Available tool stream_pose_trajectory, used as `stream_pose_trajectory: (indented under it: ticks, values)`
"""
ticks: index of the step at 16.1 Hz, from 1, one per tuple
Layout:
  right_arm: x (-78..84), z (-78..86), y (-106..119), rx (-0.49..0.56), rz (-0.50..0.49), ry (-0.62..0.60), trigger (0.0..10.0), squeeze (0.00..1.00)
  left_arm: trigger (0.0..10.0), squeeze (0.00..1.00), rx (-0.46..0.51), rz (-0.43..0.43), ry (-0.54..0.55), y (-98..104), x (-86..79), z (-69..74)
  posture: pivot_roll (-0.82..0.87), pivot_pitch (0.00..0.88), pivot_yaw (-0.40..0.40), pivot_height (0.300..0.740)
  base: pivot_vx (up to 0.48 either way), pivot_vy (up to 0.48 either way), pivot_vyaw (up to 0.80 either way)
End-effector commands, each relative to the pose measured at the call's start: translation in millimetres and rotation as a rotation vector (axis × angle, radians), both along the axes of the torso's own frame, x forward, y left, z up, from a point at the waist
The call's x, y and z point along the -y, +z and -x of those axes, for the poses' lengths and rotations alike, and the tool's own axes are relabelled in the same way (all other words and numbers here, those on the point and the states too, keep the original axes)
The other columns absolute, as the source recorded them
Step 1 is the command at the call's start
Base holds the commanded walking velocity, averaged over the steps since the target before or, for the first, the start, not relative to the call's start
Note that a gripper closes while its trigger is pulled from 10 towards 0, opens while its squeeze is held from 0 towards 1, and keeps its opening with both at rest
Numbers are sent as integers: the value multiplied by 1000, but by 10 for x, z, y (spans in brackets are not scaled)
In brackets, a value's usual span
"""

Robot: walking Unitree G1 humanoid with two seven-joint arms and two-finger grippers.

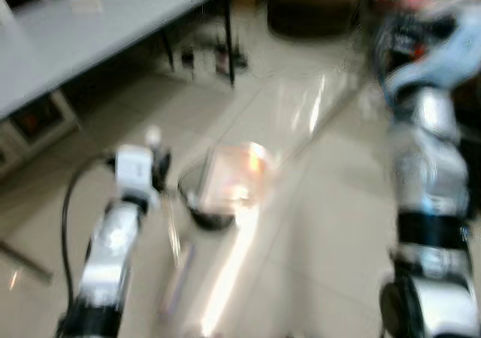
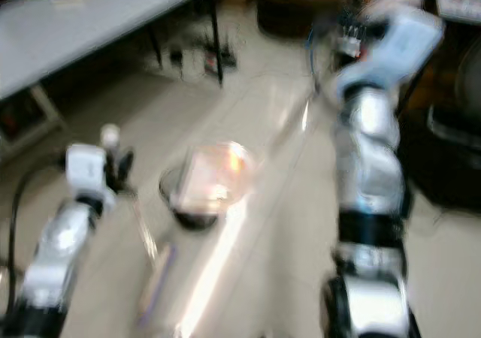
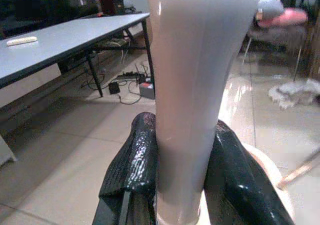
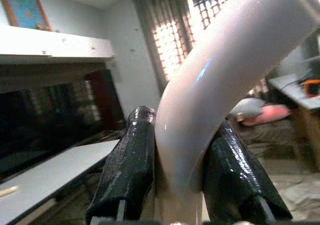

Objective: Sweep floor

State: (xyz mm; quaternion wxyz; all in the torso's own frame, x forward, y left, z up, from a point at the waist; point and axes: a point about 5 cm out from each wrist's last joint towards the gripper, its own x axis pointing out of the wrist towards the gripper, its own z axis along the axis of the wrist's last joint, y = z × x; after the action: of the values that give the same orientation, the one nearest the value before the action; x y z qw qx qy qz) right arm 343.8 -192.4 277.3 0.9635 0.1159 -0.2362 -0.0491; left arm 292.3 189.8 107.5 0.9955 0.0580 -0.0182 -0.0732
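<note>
Item: sweeping step in hand, a pale handle in each gripper.

Left gripper (image 3: 182, 185): both black fingers (image 3: 131, 170) clamped on a pale, smooth broom handle (image 3: 195, 85), which rises straight between them. Right gripper (image 4: 177, 185): likewise clenched on a curved pale handle section (image 4: 220, 85) bending up and away from the fingers. Judged to be two separate tools, a broom and a dustpan; the head views are too blurred to confirm.

Task's thing: the sweeping end appears in the left eye view as a pale, purple-edged blur below and left of the centre of the frame, low on the tiled floor (image 1: 316, 225).

Arm pose: left arm (image 1: 113, 240) reaches forward from the lower left of the frame, wrist near the dark waste bin. Right arm (image 1: 428, 173) stands tall along the right edge, elbow raised, forearm climbing toward the upper right.

Surroundings: grey table (image 1: 90, 30) at upper left, cables and a power strip (image 3: 127, 80) beneath it.

Handling note: keep both grips firm, the left hand guiding the broom and the right hand holding the dustpan. Stroke away from the table legs and cables, with the head flat on the tiles.
</note>
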Motion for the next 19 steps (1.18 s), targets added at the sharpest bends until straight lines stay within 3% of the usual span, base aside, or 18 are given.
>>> stream_pose_trajectory:
  ticks: [1,7,19]
  values:
    - [-121,29,147,63,-11,39,10000,0,10000,0,24,-21,19,59,-78,0,62,39,41,740,368,0,538]
    - [-45,48,85,56,-68,20,10000,0,10000,0,27,-15,5,75,-27,-8,74,46,45,740,366,0,0]
    - [-84,68,-9,33,-99,28,10000,0,10000,0,5,-15,4,25,-53,30,68,58,55,740,367,0,0]
